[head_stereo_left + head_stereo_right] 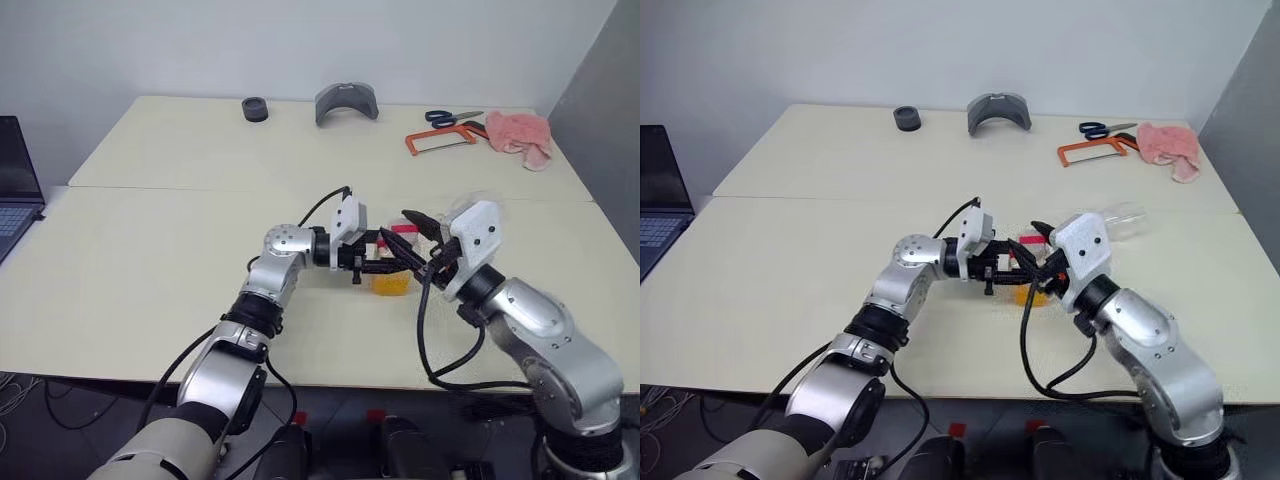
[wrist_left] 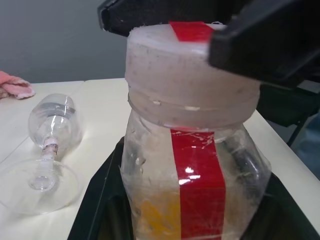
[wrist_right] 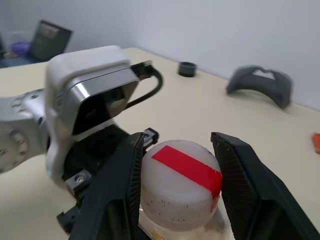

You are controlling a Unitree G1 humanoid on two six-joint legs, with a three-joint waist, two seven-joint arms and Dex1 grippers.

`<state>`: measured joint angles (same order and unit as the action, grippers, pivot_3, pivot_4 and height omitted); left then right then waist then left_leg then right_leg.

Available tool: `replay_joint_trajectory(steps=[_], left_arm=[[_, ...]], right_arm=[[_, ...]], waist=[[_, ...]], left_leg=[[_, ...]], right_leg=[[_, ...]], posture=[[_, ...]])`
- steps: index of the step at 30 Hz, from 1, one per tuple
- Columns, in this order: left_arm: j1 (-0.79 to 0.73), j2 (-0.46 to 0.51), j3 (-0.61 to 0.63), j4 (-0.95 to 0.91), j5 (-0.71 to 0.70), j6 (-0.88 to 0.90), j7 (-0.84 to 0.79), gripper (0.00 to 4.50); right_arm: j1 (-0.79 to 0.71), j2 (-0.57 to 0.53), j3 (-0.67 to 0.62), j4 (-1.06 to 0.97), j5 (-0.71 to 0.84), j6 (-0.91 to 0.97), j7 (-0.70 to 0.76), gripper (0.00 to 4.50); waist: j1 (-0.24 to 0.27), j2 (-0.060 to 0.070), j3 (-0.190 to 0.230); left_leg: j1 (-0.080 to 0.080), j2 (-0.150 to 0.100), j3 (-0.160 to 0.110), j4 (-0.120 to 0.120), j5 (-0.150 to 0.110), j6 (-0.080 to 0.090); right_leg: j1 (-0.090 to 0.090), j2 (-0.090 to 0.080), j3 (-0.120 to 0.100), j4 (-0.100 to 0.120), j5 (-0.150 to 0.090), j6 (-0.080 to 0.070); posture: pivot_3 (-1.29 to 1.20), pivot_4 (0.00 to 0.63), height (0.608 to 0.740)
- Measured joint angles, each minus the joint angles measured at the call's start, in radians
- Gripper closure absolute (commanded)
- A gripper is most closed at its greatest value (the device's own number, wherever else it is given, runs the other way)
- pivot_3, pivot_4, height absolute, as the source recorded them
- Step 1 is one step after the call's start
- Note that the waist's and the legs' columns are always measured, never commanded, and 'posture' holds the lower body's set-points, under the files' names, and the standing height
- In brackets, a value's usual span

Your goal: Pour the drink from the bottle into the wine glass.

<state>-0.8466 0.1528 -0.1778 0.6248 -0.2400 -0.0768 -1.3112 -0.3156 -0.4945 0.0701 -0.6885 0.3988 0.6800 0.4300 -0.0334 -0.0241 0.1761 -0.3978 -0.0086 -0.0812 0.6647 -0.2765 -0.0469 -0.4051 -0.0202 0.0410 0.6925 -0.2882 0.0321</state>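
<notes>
A: Status of the bottle (image 1: 392, 268)?

B: Upright at mid-worktop (image 1: 150, 250), gripped around its body by the left hand (image 1: 385, 262), fingers closed tight on it. Drink (image 1: 391, 284) sits low in it, orange. Cap (image 3: 180, 176) not yet off.

A: Right hand (image 3: 177, 187)?

B: Its two fingers (image 3: 120, 192) straddle the cap, one on each side, part open. From the right wrist view they look at or very near the cap's sides; I cannot tell whether they have hold of it.

A: Glass (image 2: 50, 145)?

B: Lying on its side on the worktop, just beyond the bottle on the robot's right, empty. Not upright.

A: Step in hand, then?

B: My reading: uncapping. Next move calls for the right fingers to clamp the cap firmly and twist while the left holds the body steady. The tipped glass is a concern; it needs standing up before any pour.
</notes>
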Motion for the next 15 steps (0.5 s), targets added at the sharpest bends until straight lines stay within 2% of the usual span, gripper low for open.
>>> replay_joint_trajectory(steps=[4, 7, 11, 15], left_arm=[[0.000, 0.009, -0.016, -0.014, 0.005, 0.000, -0.045, 2.70], [-0.004, -0.001, -0.025, -0.041, 0.006, 0.006, -0.061, 2.70], [-0.006, -0.003, -0.037, -0.048, 0.006, 0.012, -0.073, 2.70], [-0.005, 0.007, -0.028, -0.049, 0.006, 0.024, -0.052, 2.70]], right_arm=[[-0.170, -0.229, -0.005, 0.222, 0.075, -0.123, 0.416, 2.69], [-0.289, -0.309, 0.013, 0.340, 0.118, -0.124, 0.626, 2.69], [-0.322, -0.327, 0.016, 0.378, 0.140, -0.094, 0.694, 2.69], [-0.275, -0.279, -0.019, 0.357, 0.153, -0.080, 0.633, 1.33]], waist=[[0.000, 0.000, 0.000], [0.001, 0.000, 0.000], [0.001, 0.000, 0.001], [0.001, 0.000, 0.001]], left_leg=[[0.000, 0.000, 0.001, 0.000, 0.000, 0.000], [0.000, 0.001, 0.000, -0.001, 0.000, 0.000], [-0.001, 0.002, 0.000, 0.000, 0.000, 0.000], [-0.001, 0.002, -0.001, 0.000, 0.000, 0.000]], right_leg=[[0.000, 0.001, 0.000, -0.001, 0.000, 0.000], [0.000, 0.001, -0.001, -0.002, 0.000, 0.000], [0.000, 0.000, -0.001, -0.002, 0.000, 0.000], [0.000, -0.001, 0.000, -0.001, 0.000, 0.000]], posture=[[0.00, 0.150, 0.740], [0.00, 0.150, 0.740], [0.00, 0.150, 0.740], [0.00, 0.150, 0.740]])
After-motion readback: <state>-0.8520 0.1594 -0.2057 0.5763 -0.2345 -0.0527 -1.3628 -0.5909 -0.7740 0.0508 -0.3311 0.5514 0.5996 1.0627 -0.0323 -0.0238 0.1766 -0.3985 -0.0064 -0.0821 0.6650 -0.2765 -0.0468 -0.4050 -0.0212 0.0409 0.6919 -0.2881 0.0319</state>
